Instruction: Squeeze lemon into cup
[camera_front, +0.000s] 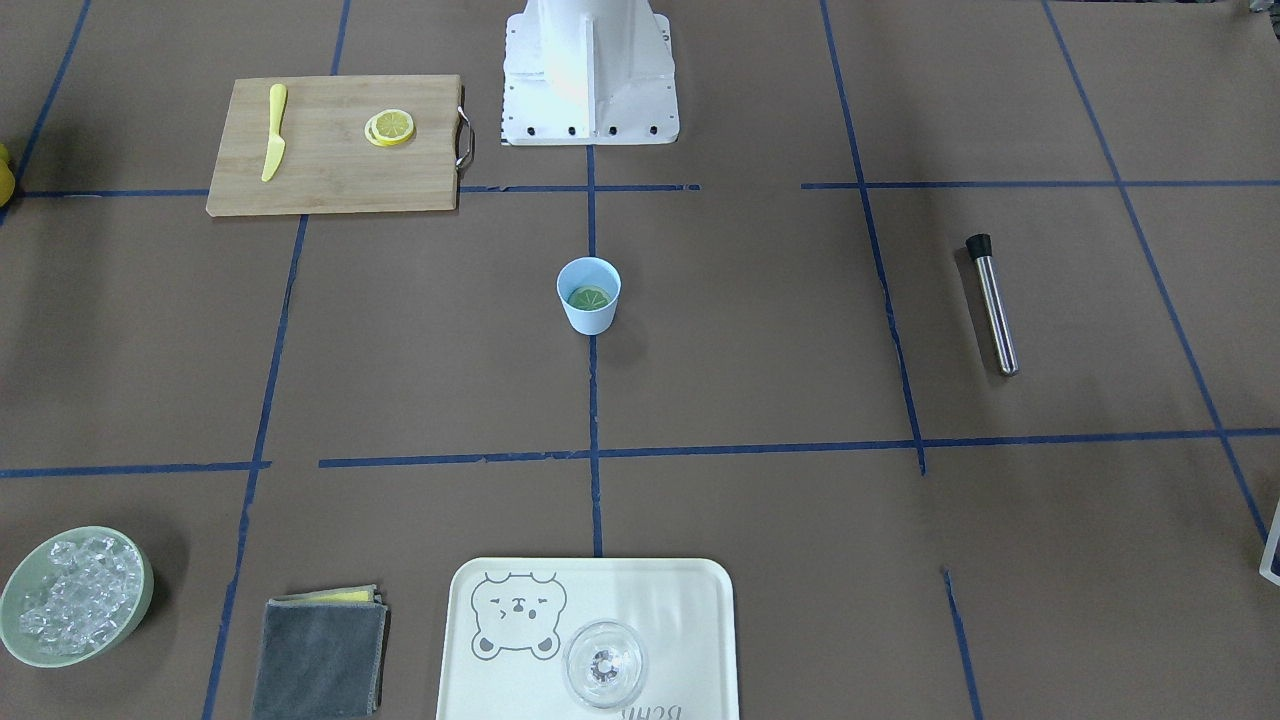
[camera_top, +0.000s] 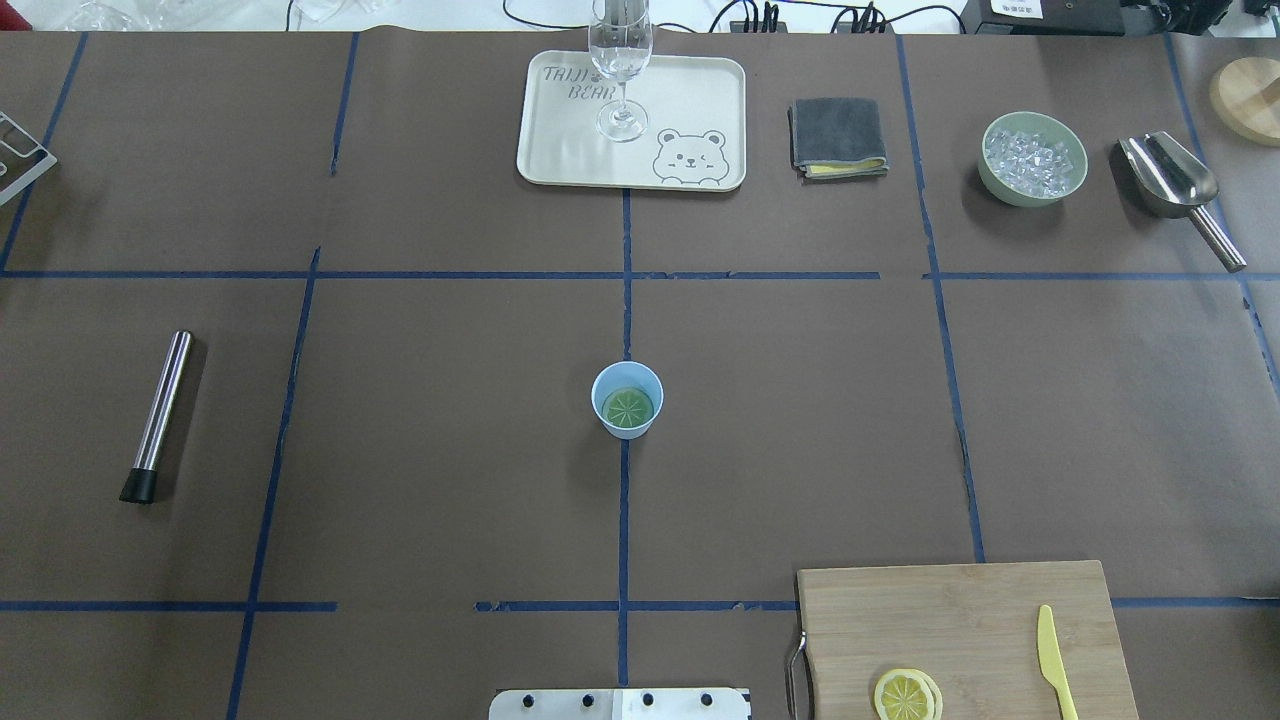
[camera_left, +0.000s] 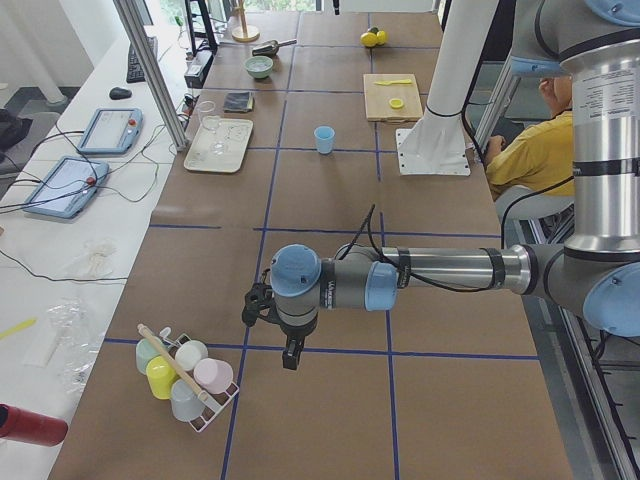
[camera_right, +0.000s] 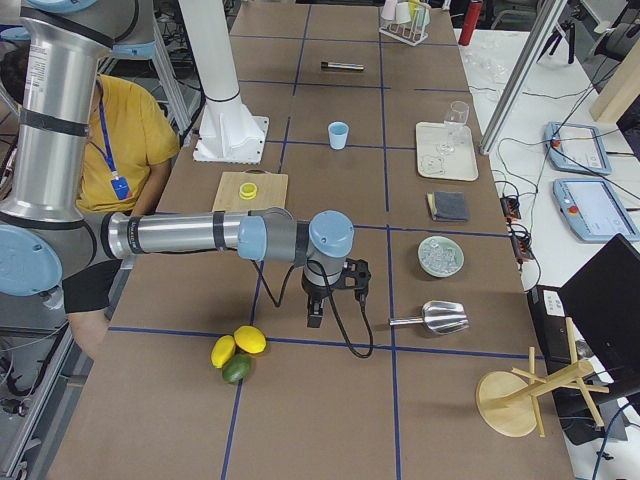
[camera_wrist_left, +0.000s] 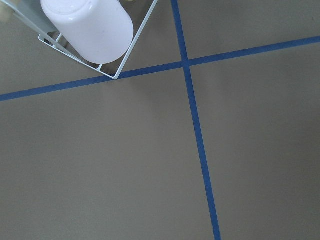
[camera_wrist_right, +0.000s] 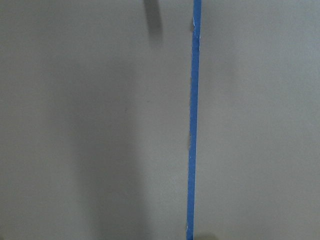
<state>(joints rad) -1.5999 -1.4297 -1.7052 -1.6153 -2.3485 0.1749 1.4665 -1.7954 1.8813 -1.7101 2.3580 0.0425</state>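
Two arms, both well apart from the work: the left gripper (camera_left: 290, 352) hangs over bare table beside a rack of cups (camera_left: 185, 380) at the robot's left end, and the right gripper (camera_right: 315, 315) hangs at the opposite end near whole citrus (camera_right: 238, 350). Only the side cameras show either gripper, and the wrist views show no fingers, so I cannot tell whether the jaws are wide or closed, but both sets hold nothing. The cup (camera_top: 627, 432) stands upright on the centre tape line, mouth up, in front of the base. The lemon (camera_top: 628, 406) lies flat in its bottom, cut face up, fully below the rim. It is a round disc, so there is no long axis in plan and its thin axis is vertical. From either set of jaws it lies inward along the table, about midway — neither arm looks clearly nearer. Any reach would likely have to come straight down through the mouth. The stacked pair of slices (camera_top: 907, 695) sits on the cutting board (camera_top: 960, 620) on the robot's right.
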